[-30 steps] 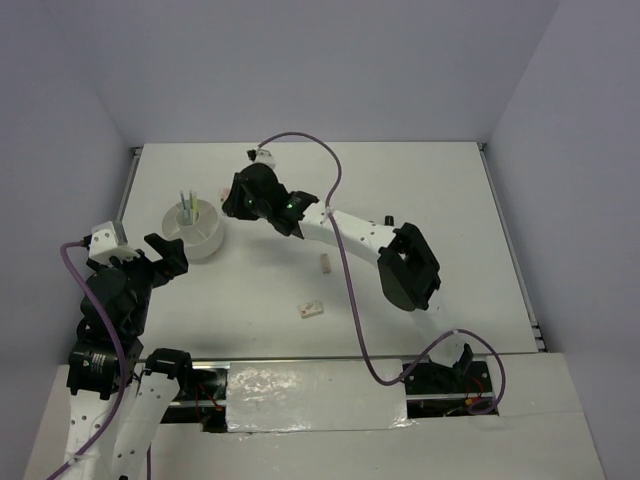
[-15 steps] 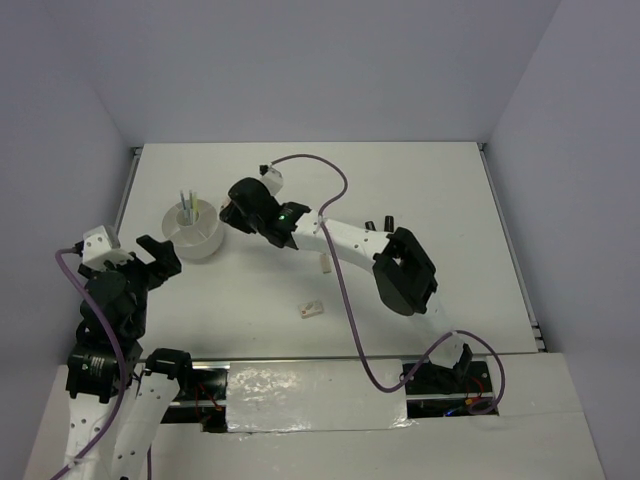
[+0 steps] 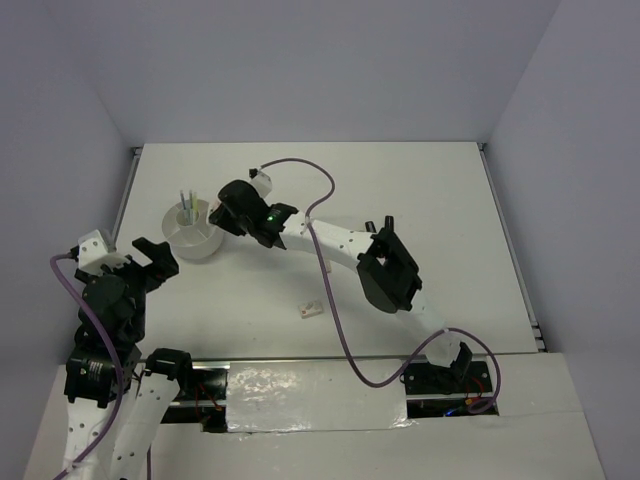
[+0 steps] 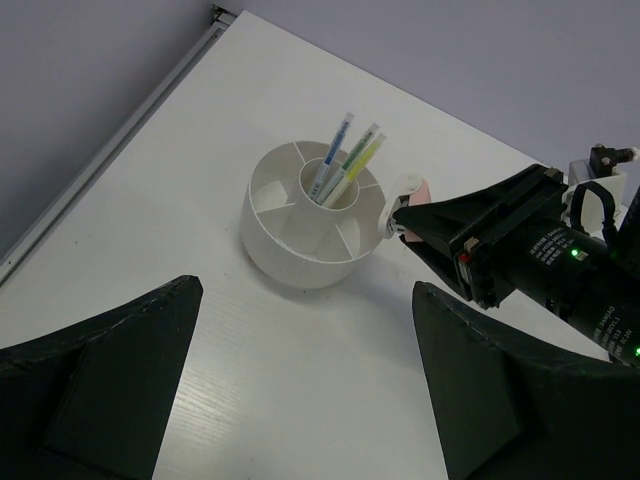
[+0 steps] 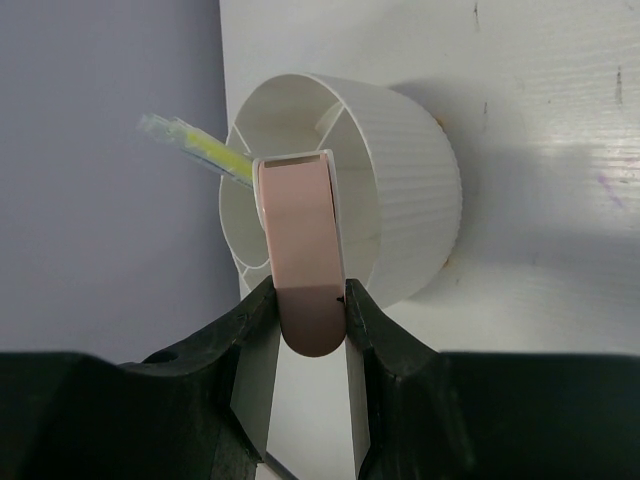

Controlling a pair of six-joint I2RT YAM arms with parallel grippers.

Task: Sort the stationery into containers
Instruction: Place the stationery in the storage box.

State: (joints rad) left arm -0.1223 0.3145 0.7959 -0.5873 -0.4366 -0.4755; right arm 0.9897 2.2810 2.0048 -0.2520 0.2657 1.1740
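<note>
The round white tub (image 3: 192,240) with inner dividers stands at the table's left; several thin pens (image 3: 187,203) stand in its centre cup. My right gripper (image 3: 222,208) is shut on a pink eraser in a white sleeve (image 5: 300,250) and holds it at the tub's right rim (image 5: 410,200), above an outer compartment. The left wrist view shows the eraser (image 4: 415,190) just beside the tub's wall (image 4: 300,260), with the pens (image 4: 345,160) to the left of it. My left gripper (image 3: 150,255) is open and empty, near and to the left of the tub, jaws wide apart (image 4: 305,290).
A small pink-and-white eraser (image 3: 311,309) lies on the table near the front middle. The right arm's purple cable (image 3: 335,300) loops over the table. A metal rail (image 4: 110,150) runs along the table's left edge.
My right gripper has moved left with the pink eraser, from beside the tub to its right rim. My left arm has drawn back a little toward the near left.
</note>
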